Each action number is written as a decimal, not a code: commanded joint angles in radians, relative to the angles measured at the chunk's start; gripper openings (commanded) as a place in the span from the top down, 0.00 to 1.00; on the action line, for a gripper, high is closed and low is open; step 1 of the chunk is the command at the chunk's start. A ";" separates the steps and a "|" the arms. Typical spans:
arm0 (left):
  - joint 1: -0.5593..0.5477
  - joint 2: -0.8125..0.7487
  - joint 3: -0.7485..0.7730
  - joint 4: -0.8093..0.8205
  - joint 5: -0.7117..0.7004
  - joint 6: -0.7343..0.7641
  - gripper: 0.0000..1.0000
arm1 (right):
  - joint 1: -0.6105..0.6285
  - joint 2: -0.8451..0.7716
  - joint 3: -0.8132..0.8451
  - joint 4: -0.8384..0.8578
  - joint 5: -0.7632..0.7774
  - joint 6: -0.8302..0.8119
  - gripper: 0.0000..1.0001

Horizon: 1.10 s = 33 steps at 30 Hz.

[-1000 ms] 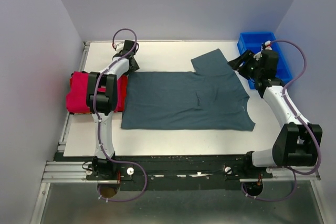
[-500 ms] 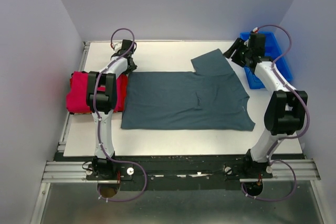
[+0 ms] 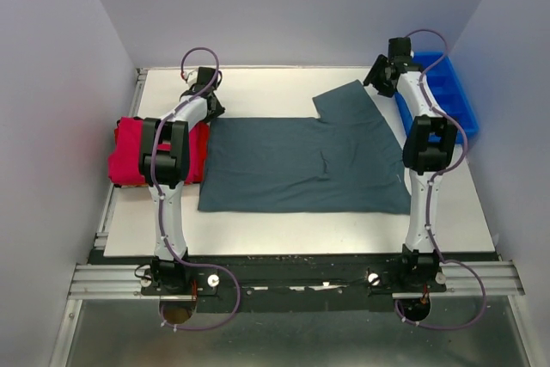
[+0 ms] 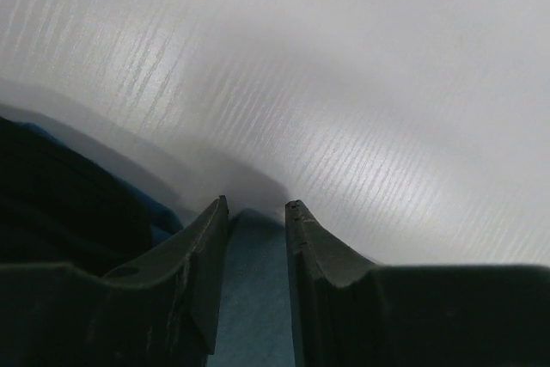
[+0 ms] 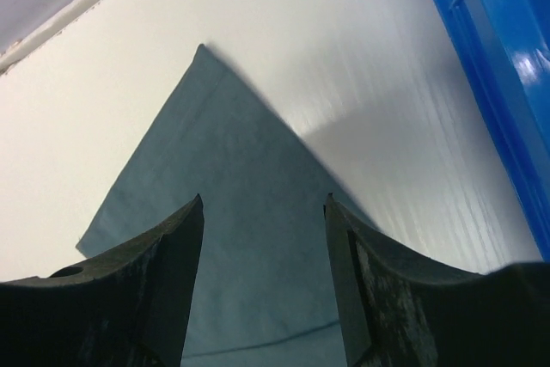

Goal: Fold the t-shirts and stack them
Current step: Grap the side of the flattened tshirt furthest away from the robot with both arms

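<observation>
Tee [image 3: 305, 165] flat, long axis L-R; sleeve [image 3: 348, 100] twd back.

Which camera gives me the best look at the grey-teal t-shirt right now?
Top external: the grey-teal t-shirt lies flat, partly folded, nearly all its outline visible. The right wrist view catches only one sleeve corner; the left wrist view only a sliver of cloth.

walls [image 3: 292, 6]: pale lavender | table [image 3: 258, 88]: white | frame [image 3: 301, 274]: silver metal
</observation>
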 commanded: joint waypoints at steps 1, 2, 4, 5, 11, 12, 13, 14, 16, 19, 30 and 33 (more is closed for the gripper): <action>-0.002 0.030 -0.025 -0.007 0.098 -0.016 0.61 | -0.001 0.102 0.195 -0.181 0.039 0.000 0.35; -0.003 0.033 -0.025 -0.004 0.100 -0.016 0.61 | -0.001 0.116 0.213 -0.187 0.039 0.003 0.35; -0.003 0.030 -0.027 -0.004 0.101 -0.014 0.61 | -0.001 0.127 0.226 -0.198 0.043 0.020 0.36; -0.005 0.030 -0.027 -0.005 0.106 -0.013 0.61 | -0.001 0.129 0.226 -0.207 0.045 0.023 0.35; -0.005 0.014 -0.046 0.010 0.120 -0.007 0.61 | -0.005 0.118 0.183 -0.247 0.042 0.040 0.34; -0.005 0.014 -0.046 0.012 0.121 -0.005 0.61 | -0.005 0.115 0.172 -0.257 0.043 0.036 0.34; -0.003 0.015 -0.046 0.010 0.126 -0.004 0.61 | -0.005 0.107 0.157 -0.268 0.049 0.028 0.34; -0.005 0.015 -0.045 0.010 0.129 0.001 0.61 | -0.007 0.095 0.131 -0.270 0.045 0.022 0.34; -0.003 0.013 -0.046 0.013 0.137 0.005 0.61 | -0.007 0.075 0.080 -0.261 0.036 0.011 0.34; -0.005 0.007 -0.046 0.009 0.137 0.015 0.61 | -0.007 0.106 0.118 -0.325 0.043 0.010 0.34; -0.002 0.013 -0.043 0.016 0.149 0.027 0.65 | -0.013 0.098 0.089 -0.317 0.023 0.004 0.60; -0.002 0.021 -0.040 0.024 0.160 0.024 0.69 | -0.011 0.090 0.083 -0.291 -0.001 -0.007 0.68</action>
